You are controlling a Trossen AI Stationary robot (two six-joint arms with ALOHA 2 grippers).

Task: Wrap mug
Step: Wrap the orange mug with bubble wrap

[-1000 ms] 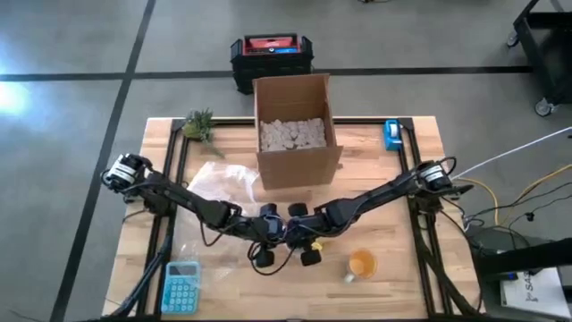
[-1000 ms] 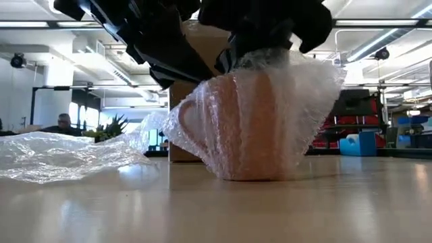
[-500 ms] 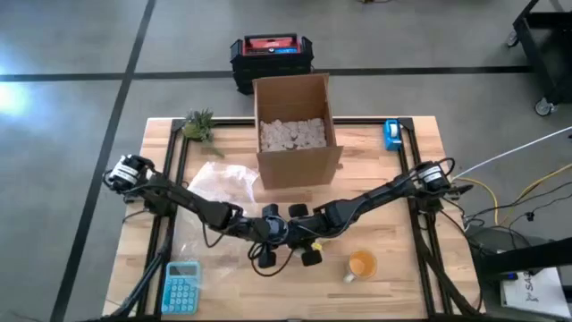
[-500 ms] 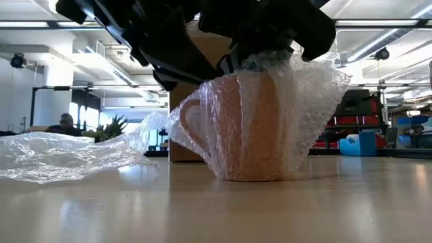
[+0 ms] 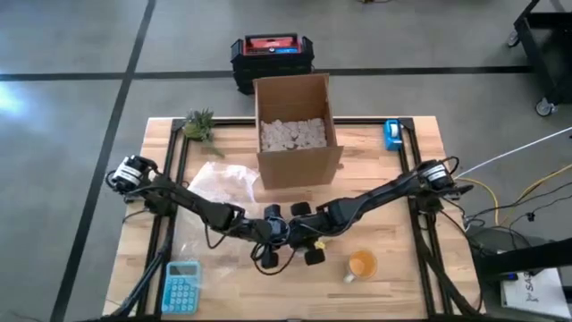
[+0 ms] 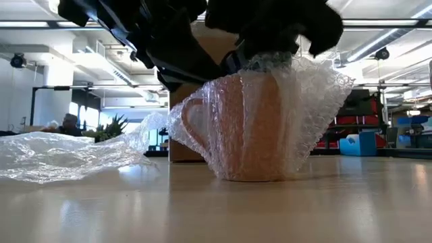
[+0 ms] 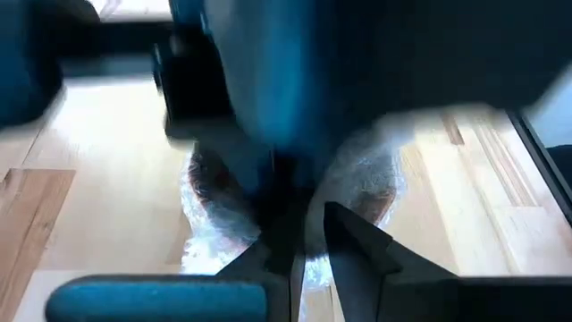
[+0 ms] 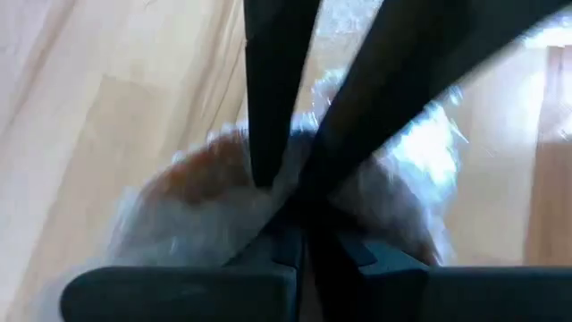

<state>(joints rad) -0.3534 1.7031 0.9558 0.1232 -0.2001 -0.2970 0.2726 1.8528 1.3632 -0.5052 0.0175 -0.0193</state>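
Both grippers meet over the mug (image 6: 246, 125), which stands upright on the table (image 6: 283, 209) directly beneath them, sheathed in bubble wrap (image 6: 307, 111). The left gripper (image 7: 299, 234) has its fingers nearly together, pinching wrap at the mug's top. The right gripper (image 8: 290, 192) likewise narrows to a tight pinch on the wrap just beside the left one.

To finish the wrap well, each gripper should probably keep its pinch firm and pull the loose flare on the side away from the handle snug before tucking it in; slack there may let the sheet spring open, and a sideways tug could tip the mug.

Seen from above, the arms cover the mug entirely. The low view cuts off the fingertips behind dark housings, so whether either pinch catches the rim as well as the wrap cannot be told.
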